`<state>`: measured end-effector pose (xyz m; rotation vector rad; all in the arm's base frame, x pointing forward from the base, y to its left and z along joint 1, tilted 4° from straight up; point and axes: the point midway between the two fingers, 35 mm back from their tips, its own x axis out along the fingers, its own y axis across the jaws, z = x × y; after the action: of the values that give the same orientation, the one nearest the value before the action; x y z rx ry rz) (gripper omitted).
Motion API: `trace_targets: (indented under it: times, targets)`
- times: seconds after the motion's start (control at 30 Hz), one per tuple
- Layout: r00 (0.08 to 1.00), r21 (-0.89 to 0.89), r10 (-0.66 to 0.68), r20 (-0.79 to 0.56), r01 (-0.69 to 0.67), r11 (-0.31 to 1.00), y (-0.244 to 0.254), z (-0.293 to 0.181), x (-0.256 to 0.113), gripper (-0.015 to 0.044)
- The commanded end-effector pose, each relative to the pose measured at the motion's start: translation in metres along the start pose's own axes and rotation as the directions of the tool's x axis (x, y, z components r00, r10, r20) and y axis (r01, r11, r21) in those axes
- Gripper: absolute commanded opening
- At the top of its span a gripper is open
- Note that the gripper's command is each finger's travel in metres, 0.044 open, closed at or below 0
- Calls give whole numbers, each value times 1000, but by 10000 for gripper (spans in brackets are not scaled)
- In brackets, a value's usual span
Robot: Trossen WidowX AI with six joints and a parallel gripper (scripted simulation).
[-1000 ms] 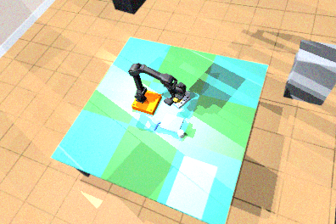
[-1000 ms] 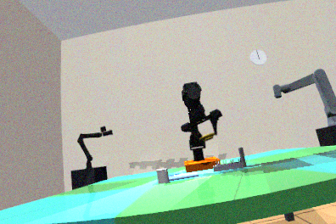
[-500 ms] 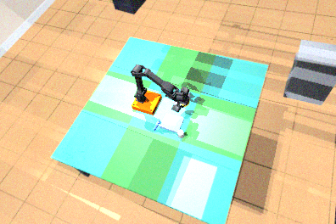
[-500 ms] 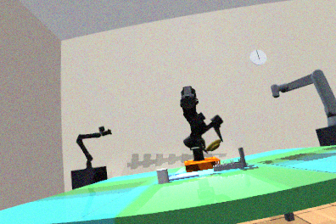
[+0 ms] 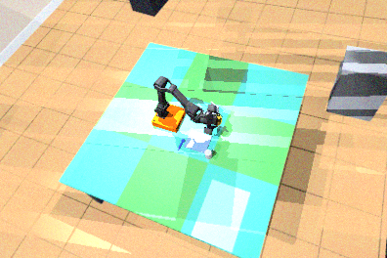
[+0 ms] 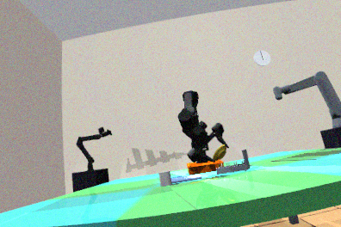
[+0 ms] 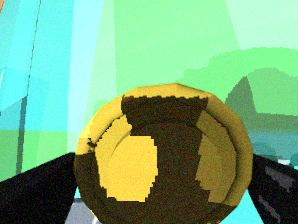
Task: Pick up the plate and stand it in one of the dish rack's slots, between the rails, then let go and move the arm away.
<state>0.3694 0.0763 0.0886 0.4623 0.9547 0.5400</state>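
Observation:
The yellow plate (image 5: 219,119) (image 6: 220,152) (image 7: 132,170) is held off the table, tilted steeply in the exterior view. My gripper (image 6: 225,145) (image 7: 162,163) is shut on the plate, with one dark finger at each side of its rim in the wrist view. The grey dish rack (image 6: 234,168) stands low on the table, with a taller post at its right end. In the exterior view the plate appears above the rack's left part. The arm mostly hides the rack in the top view, and its slots cannot be made out clearly.
A pale cylinder (image 5: 209,153) (image 6: 165,179) stands beside a flat bluish panel (image 5: 200,146). A small blue object (image 5: 182,144) lies at that panel's other side. The arm's orange base (image 5: 168,119) (image 6: 202,168) is close to the rack.

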Motion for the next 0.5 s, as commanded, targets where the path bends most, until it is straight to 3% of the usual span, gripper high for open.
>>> trace_targets:
  times: [0.0, 0.47]
  targets:
    - [996, -69, 70, 48, -67, 995, -4, 0, 3, 0]
    - [947, -315, 276, 161, -216, 924, -10, -14, 2, 0]
